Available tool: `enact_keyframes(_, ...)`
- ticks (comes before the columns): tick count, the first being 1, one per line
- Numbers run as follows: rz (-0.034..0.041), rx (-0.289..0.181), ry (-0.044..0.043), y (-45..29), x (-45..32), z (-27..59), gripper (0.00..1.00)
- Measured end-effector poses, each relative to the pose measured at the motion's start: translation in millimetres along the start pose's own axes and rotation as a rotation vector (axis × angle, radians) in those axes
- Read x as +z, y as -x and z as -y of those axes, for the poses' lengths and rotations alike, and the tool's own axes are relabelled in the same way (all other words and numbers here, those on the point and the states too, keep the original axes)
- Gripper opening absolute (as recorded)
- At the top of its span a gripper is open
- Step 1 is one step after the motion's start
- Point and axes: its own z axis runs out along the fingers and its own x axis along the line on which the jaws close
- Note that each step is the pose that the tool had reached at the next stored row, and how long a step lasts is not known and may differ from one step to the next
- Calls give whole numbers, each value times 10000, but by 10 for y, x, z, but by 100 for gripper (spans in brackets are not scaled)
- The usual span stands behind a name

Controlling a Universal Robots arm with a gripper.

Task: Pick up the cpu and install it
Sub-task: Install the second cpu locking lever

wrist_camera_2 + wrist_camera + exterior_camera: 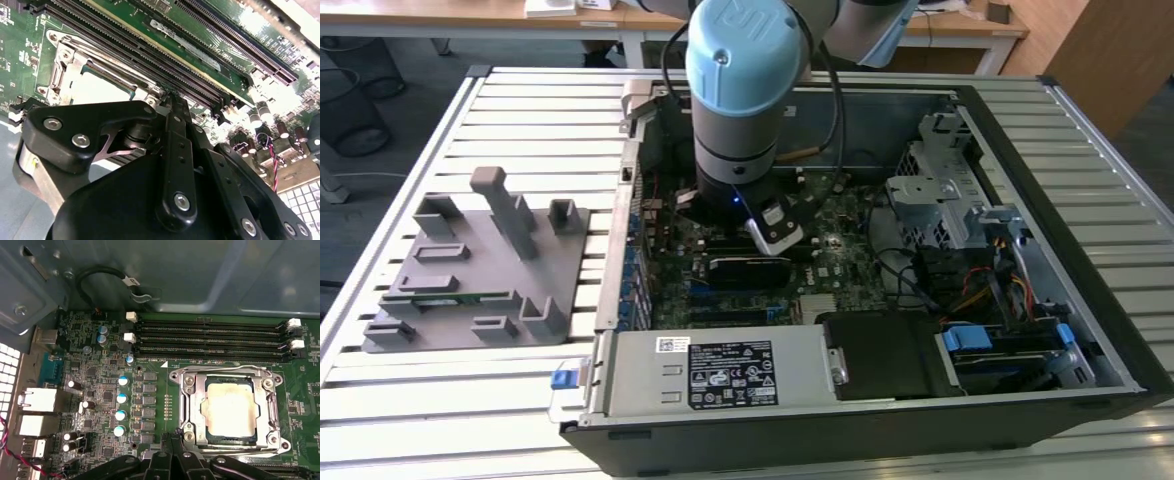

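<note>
The cpu (230,410), a pale silvery square chip, lies flat inside the metal-framed socket (272,410) on the green motherboard. In the second wrist view the cpu (102,90) shows as a bright patch in the socket frame (65,70). My gripper (173,440) hovers just beside the socket's edge, and its black fingers (172,107) are pressed together with nothing between them. In the exterior view the arm (740,100) reaches straight down into the open computer case (1067,150).
Long memory slots (210,340) run beside the socket. Blue-topped capacitors (122,397) and rear ports (37,400) stand nearby. A drive cage (947,190) and power supply (720,370) crowd the case. A grey fixture (480,270) holding a green memory stick (454,297) sits at the exterior view's left.
</note>
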Motion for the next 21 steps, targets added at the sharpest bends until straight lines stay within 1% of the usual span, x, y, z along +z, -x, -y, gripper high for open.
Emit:
enact_keyframes(3,-3,2,-7,0,-28,-7,11)
enact_keyframes(7,-4,1,5,0,-38,-10,11)
enact_keyframes(11,13,-5,15,0,-58,-14,11)
enact_keyframes(12,15,-4,34,0,-73,-19,11)
enact_keyframes(17,17,-4,75,1,-149,-41,11)
enact_keyframes(20,16,-4,84,1,-202,-55,11)
enact_keyframes(21,13,-3,86,1,-240,-66,11)
